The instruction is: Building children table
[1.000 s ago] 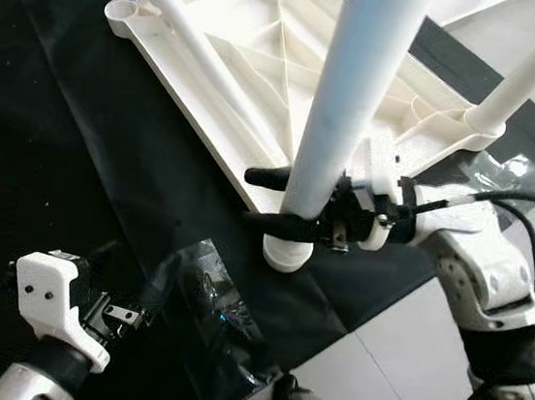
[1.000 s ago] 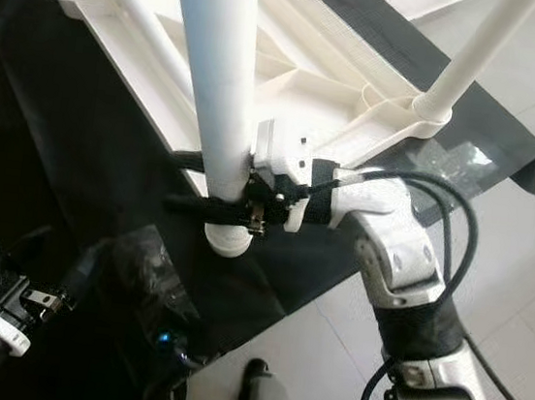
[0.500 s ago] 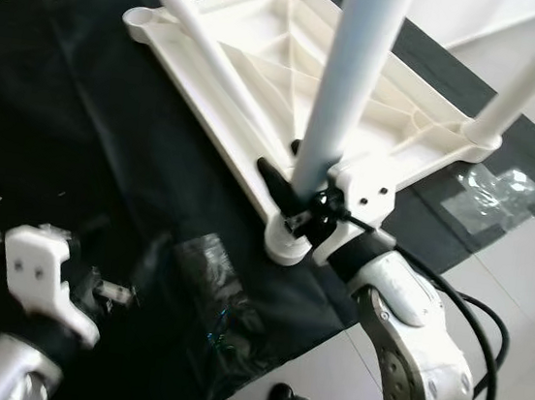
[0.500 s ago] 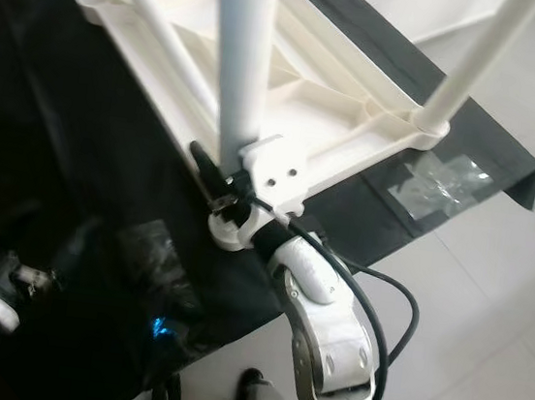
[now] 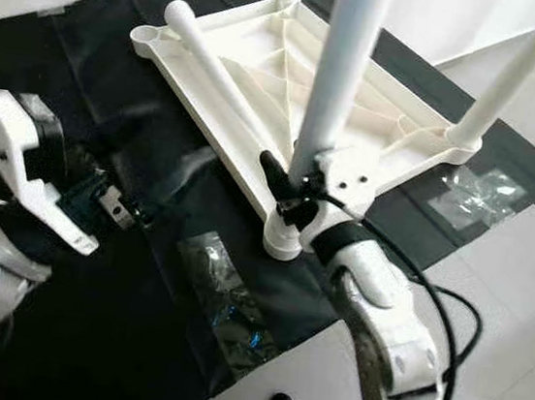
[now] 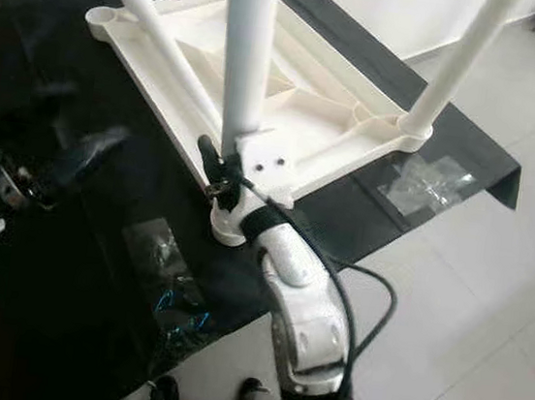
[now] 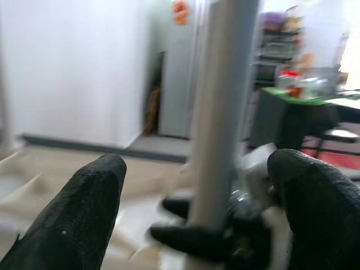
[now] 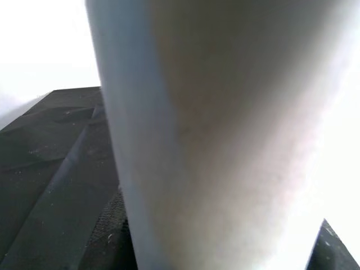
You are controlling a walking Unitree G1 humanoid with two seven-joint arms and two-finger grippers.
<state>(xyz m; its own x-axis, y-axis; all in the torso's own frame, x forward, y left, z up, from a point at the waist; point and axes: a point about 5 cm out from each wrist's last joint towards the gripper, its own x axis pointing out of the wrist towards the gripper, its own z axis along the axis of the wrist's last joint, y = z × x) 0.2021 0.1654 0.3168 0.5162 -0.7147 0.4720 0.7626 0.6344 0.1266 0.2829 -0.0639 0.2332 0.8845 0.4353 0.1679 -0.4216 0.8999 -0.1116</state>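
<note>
Nearest: a crumpled clear plastic bag (image 5: 226, 297) lies on the black cloth (image 5: 115, 93) w/ floor tiles (image 5: 518, 309) beyond the cloth's edge. Just past it, right gripper (image 5: 289, 185) is clenched round the base of the upright white table leg (image 5: 339, 82), right above the corner socket (image 5: 283, 243) where the leg meets the tabletop. Left gripper (image 7: 197, 191) hangs over the cloth on the robot's left, fingers (image 7: 84, 208) spread apart, grasping nothing, pointing at that leg. Farther: upside-down white plastic tabletop (image 5: 266, 53) rests flat on the cloth, ribbed underside up. 1 loose leg (image 5: 219, 77) lies across it; a 2nd standing leg (image 5: 512, 74) sits in the far right corner. Another clear bag (image 5: 478, 192) lies near that corner.
</note>
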